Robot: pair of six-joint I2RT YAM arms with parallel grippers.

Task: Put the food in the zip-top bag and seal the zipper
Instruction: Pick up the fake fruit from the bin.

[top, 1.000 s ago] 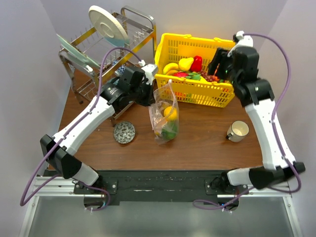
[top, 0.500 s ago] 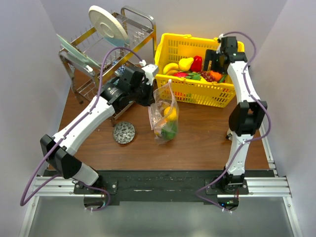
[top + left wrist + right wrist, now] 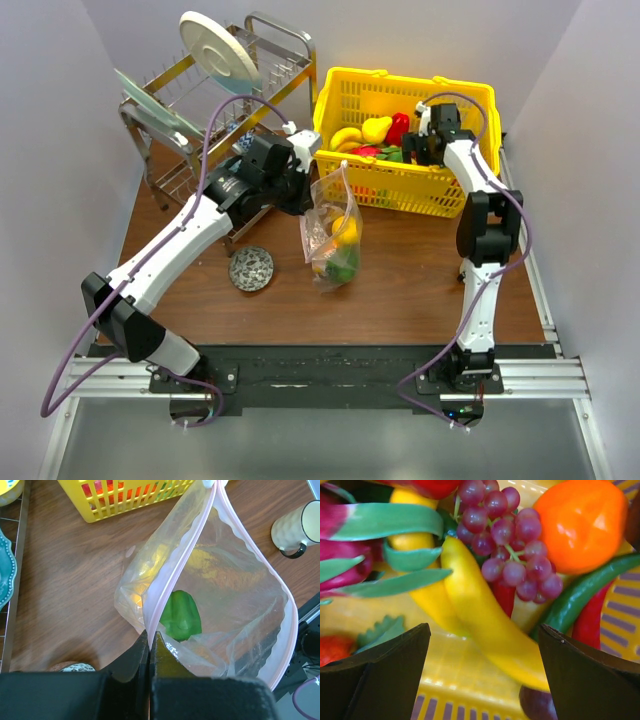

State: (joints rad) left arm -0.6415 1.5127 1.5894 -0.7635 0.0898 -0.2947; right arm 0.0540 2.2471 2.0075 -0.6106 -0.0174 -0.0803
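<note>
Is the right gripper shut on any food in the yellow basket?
No, the right gripper is wide open, fingers spread above the grapes and a long yellow piece in the yellow basket.

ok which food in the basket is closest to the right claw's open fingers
The long yellow piece, lying slantwise in the gap of the open right claw. The grapes and orange fruit sit beyond it.
</note>
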